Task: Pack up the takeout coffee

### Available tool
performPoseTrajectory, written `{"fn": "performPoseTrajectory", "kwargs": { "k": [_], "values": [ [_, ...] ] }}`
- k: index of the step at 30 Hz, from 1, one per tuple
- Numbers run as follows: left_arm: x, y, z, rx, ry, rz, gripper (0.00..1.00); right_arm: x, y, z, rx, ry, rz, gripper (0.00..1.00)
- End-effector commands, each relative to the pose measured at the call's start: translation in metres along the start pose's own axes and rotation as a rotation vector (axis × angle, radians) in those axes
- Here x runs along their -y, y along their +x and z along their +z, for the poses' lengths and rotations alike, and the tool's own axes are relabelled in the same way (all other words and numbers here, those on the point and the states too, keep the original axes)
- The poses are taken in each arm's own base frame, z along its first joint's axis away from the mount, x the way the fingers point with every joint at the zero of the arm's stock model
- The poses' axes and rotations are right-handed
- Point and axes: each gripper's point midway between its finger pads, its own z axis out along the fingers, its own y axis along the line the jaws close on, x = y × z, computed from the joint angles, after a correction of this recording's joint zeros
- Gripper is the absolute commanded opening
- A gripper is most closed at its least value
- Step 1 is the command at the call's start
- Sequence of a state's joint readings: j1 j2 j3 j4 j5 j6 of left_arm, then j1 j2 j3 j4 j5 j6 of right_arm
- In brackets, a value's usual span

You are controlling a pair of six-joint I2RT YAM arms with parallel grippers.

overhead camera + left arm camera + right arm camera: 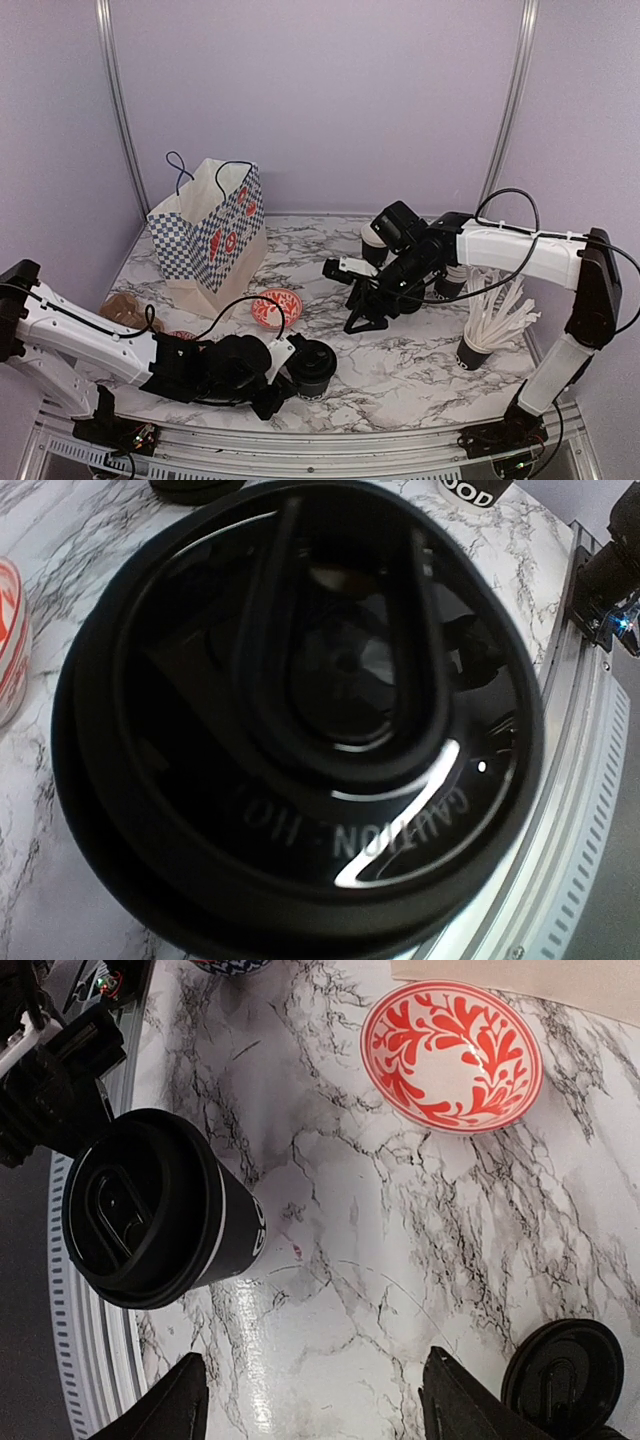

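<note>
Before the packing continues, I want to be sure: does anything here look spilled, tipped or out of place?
Nothing looks spilled, tipped or damaged. One thing to watch: the lidded cup stands upright but very close to the metal rail at the near edge of the table.

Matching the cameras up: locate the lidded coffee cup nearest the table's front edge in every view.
Top external: the lidded cup stands at bottom centre.
Left wrist: the cup, seen from above, fills nearly the whole frame.
Right wrist: the cup is at the left side.
Shared landmark: the red patterned bowl shows in all three.
</note>
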State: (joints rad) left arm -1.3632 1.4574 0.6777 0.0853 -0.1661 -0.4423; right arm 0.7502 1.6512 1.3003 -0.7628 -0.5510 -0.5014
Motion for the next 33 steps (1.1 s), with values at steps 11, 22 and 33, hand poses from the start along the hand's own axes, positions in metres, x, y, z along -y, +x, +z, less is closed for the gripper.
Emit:
{"fn": "performPoseTrajectory", "kwargs": {
  "k": [11,22,33],
  "values": [
    [0.062,-0.05,0.028,0.051,0.178,0.159,0.0,0.03,0.014,-0.037,0.013,0.132,0.118,0.76],
    [0.005,-0.072,-0.06,0.166,0.034,-0.4,0.32,-0.016,0.005,-0.024,0.017,-0.093,0.042,0.84],
    [-0.053,-0.079,-0.073,0.459,0.067,-0.851,0.59,-0.023,-0.001,0.003,-0.074,-0.031,-0.089,0.85]
  ]
}}
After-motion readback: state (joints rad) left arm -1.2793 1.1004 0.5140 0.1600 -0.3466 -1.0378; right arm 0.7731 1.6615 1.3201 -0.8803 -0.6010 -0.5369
